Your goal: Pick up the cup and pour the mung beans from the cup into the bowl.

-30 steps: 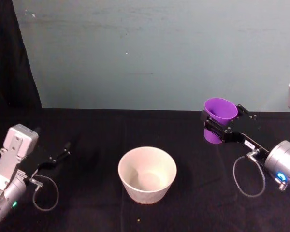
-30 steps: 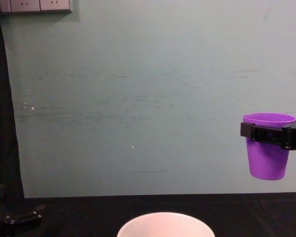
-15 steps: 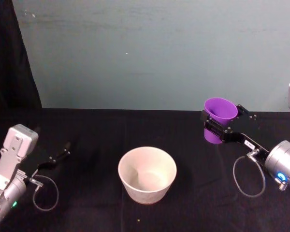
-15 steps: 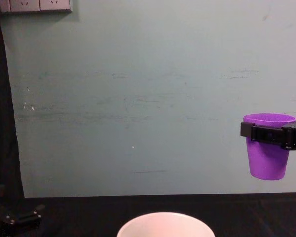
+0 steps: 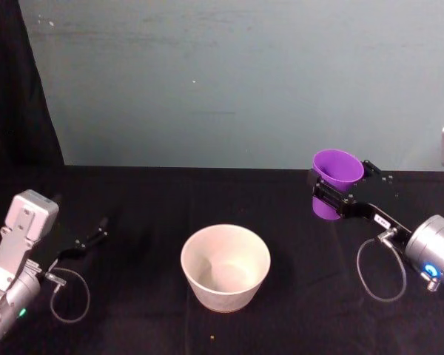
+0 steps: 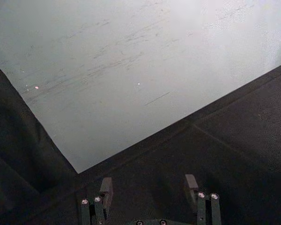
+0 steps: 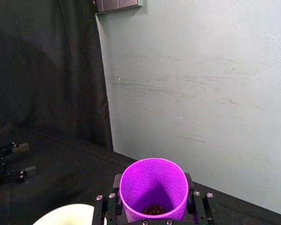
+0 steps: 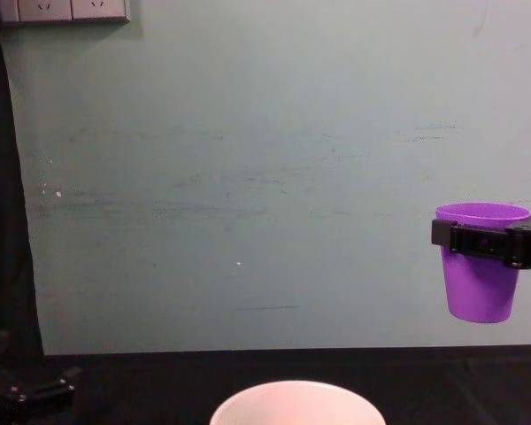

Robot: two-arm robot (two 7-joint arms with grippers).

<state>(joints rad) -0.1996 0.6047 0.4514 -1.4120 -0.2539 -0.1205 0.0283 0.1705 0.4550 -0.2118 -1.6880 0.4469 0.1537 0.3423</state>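
The cup [image 5: 337,171] is a smooth bright purple tumbler with no handle, tapering to a narrower base. It is upright and held in the air, clear of the black surface [image 5: 148,200]. The right wrist view shows a small heap of dark mung beans [image 7: 154,209] at its bottom. The right gripper [image 5: 339,194] reaches in from the right, its arm roughly level, and its jaws pinch the cup from both sides just below the rim. The bowl [image 5: 225,266], wide, pale and plain, stands on the surface to the left of the cup and nearer the robot, well apart from it. The left gripper [image 5: 89,240] rests low at the left, jaws spread, holding nothing.
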